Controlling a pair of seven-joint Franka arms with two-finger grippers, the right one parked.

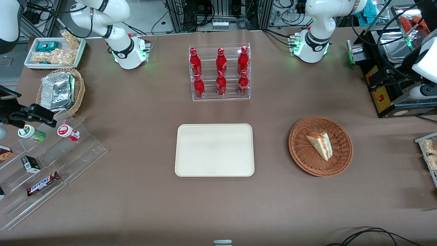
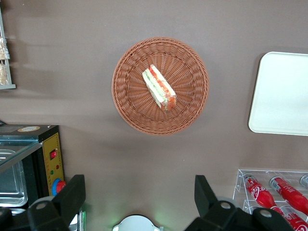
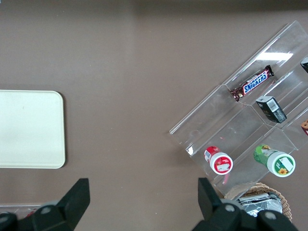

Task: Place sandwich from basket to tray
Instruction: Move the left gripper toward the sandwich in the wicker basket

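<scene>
Lying in the basket (image 1: 320, 146) at the front view's right, the sandwich (image 1: 320, 145) sat untouched — the tray (image 1: 214, 150) at centre was bare. The gripper (image 2: 139, 202) hung high above, fingers wide apart. Its clear wrap might slip in a shallow pinch. A bar (image 1: 43, 183) at lower left read "Snickers".

Sandwich (image 1: 320, 145) lies in basket (image 1: 300, 155), beside the tray (image 1: 214, 150). Gripper (image 2: 139, 204), fingers spread, hangs high above the table, clear of the basket.
</scene>
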